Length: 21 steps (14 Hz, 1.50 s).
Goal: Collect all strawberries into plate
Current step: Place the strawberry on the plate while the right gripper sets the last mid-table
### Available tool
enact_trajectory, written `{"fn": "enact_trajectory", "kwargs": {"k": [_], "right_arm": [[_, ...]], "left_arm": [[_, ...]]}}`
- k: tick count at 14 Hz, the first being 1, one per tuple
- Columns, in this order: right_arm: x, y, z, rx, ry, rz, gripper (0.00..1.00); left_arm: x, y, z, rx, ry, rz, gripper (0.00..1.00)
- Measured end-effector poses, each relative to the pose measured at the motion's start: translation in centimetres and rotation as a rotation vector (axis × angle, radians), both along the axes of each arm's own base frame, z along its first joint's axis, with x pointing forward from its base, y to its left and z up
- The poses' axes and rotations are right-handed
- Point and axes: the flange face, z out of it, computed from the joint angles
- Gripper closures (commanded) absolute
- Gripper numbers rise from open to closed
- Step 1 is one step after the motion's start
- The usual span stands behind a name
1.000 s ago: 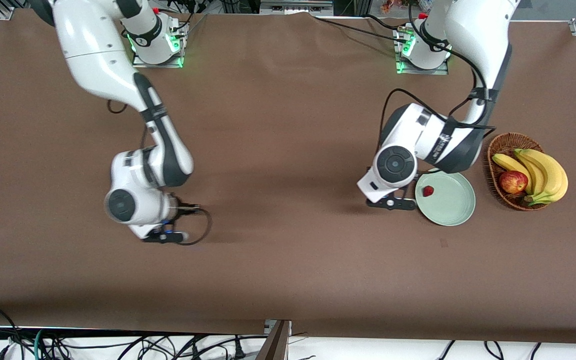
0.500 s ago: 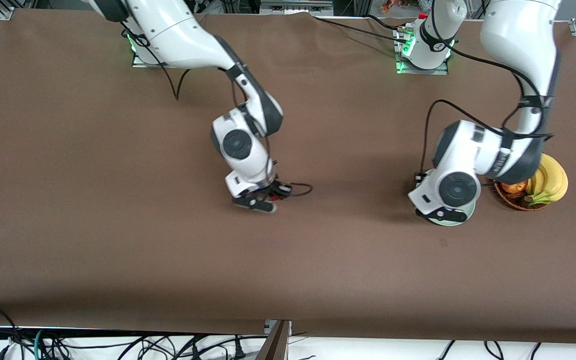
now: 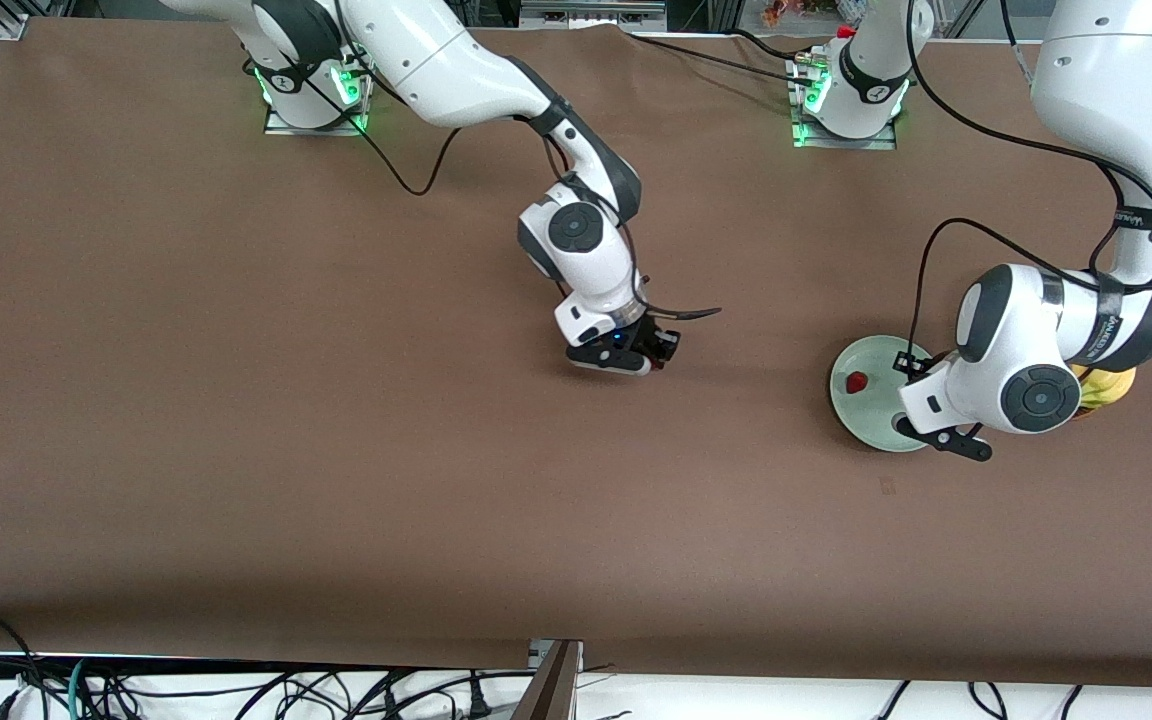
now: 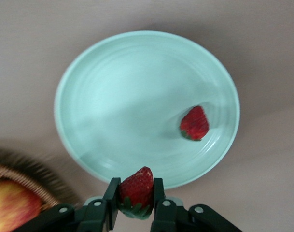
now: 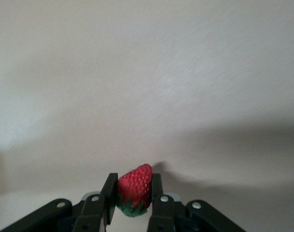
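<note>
The pale green plate lies toward the left arm's end of the table, with one strawberry lying in it. My left gripper hangs over the plate's rim on the basket side. It is shut on a second strawberry, tip pointing out. My right gripper is over bare table near the middle, apart from the plate. It is shut on a third strawberry, held by its sides with the green top toward the palm.
A brown wicker basket with a red-yellow apple stands beside the plate. The left arm hides most of it in the front view, where only a bit of banana shows. Brown cloth covers the table.
The right arm has swept from its own end of the table to the middle, carrying its strawberry. The left hand has shifted across the plate toward the basket, uncovering the berry in the plate.
</note>
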Motion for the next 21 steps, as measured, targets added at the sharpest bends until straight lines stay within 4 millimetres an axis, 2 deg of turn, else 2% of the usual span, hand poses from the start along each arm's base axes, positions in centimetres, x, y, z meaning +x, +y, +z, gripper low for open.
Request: {"fn": "enact_trajectory", "kwargs": {"k": [1, 4, 6, 7, 8, 9, 10, 12, 14, 15, 18, 21], "right_arm": [[-0.2, 0.4, -0.5, 0.006, -0.006, 0.0, 0.01], [0.8, 0.0, -0.3, 0.012, -0.025, -0.007, 0.0], [2.5, -0.9, 0.9, 0.0, -0.031, -0.015, 0.0], [3.5, -1.8, 1.6, -0.031, -0.018, -0.002, 0.0], [4.8, -2.9, 2.9, -0.07, -0.001, 0.035, 0.0], [6.3, -4.6, 4.9, -0.113, 0.02, 0.088, 0.0], [8.1, -6.9, 7.4, -0.151, 0.047, 0.137, 0.0], [11.8, -13.2, 12.6, -0.206, 0.109, 0.213, 0.0], [14.7, -20.3, 17.1, -0.242, 0.168, 0.261, 0.0], [15.5, -23.7, 18.9, -0.269, 0.205, 0.283, 0.0], [16.3, -31.9, 23.3, -0.353, 0.292, 0.335, 0.0], [16.1, -38.4, 27.0, -0.413, 0.363, 0.343, 0.0]], "left_arm": [[-0.2, -0.1, -0.7, -0.018, -0.006, -0.018, 0.9], [-0.8, 1.5, -2.5, -0.073, -0.038, -0.052, 0.83], [-1.4, 2.4, -3.5, -0.121, -0.043, -0.032, 0.7], [-1.5, 2.4, -3.7, -0.134, -0.043, -0.026, 0.41], [-1.6, 2.2, -3.8, -0.137, -0.042, -0.025, 0.0], [-1.6, 2.0, -3.8, -0.14, -0.043, -0.029, 0.0], [-1.6, 1.8, -3.7, -0.141, -0.044, -0.032, 0.0], [-1.4, 1.4, -3.4, -0.144, -0.051, -0.038, 0.0], [-1.2, 0.6, -1.9, -0.148, -0.063, -0.052, 0.0], [-0.9, -0.3, -0.6, -0.153, -0.071, -0.065, 0.0], [-0.2, -4.8, 3.6, -0.164, -0.084, -0.068, 0.0], [-0.9, -12.0, 5.4, -0.147, -0.11, 0.03, 0.0]]}}
